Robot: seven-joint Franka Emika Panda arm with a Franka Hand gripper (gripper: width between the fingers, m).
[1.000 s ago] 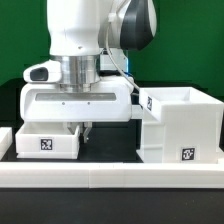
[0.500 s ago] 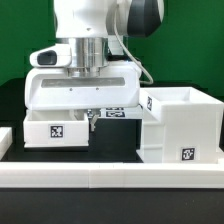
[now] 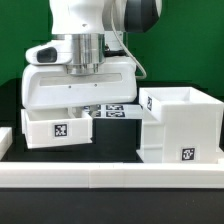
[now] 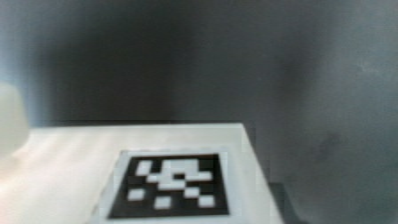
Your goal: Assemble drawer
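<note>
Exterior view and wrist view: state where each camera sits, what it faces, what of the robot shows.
Exterior view: off the arm, near table height, facing the small drawer box and open cabinet; the arm shows.
Wrist view: on the wrist, looking down at a tagged white panel; no fingers clearly show.
Shared: probably the small drawer box.

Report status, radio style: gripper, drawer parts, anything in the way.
Gripper at small drawer box, fingers hidden, grip unconfirmed. Large open case stands apart, exterior view's right. Nothing seen between them.

Black table (image 3: 114, 138): drawer housing (image 3: 180, 125) standing, marker board (image 3: 112, 110) flat behind.
</note>
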